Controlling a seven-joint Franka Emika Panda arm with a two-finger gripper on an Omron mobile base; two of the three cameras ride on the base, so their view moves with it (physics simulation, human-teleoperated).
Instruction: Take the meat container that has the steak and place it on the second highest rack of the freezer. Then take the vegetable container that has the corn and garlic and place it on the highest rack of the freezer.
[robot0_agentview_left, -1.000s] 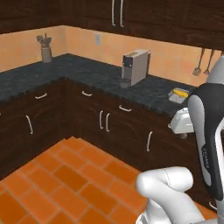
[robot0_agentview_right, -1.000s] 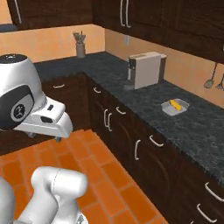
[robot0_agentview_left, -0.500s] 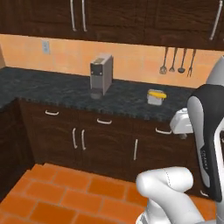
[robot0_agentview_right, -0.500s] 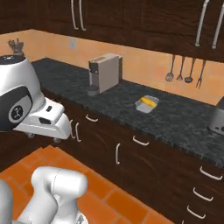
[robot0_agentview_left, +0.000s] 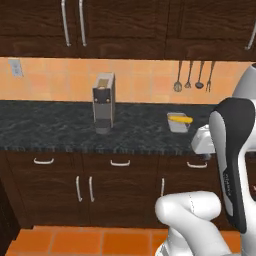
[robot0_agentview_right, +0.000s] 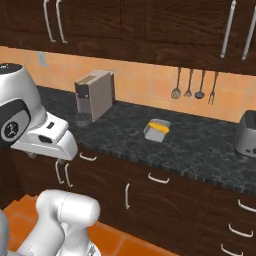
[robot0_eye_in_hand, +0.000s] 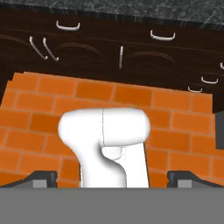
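One long dark stone counter (robot0_agentview_left: 50, 127) runs along the far wall under dark wooden cabinets (robot0_agentview_left: 125, 25), with an orange tiled backsplash (robot0_agentview_left: 140, 80) between them. Towards the left stands a grey coffee machine (robot0_agentview_left: 103, 102), upright on the counter. To its right, well apart from it, sits a small grey tray (robot0_agentview_right: 156, 130) holding the yellow corn (robot0_agentview_right: 158, 128), which lies across the tray. Farther right, utensils (robot0_agentview_right: 194, 84) hang on the wall, and a toaster (robot0_agentview_right: 248, 134) stands at the far right of the counter. The gripper (robot0_eye_in_hand: 112, 178) hangs low and near, pointing down at the orange brick floor (robot0_eye_in_hand: 39, 109) in front of the lower cabinet doors (robot0_eye_in_hand: 87, 57); its two finger tips (robot0_eye_in_hand: 43, 178) stand wide apart with nothing between them. The corn's tray is well away from it, up on the counter.
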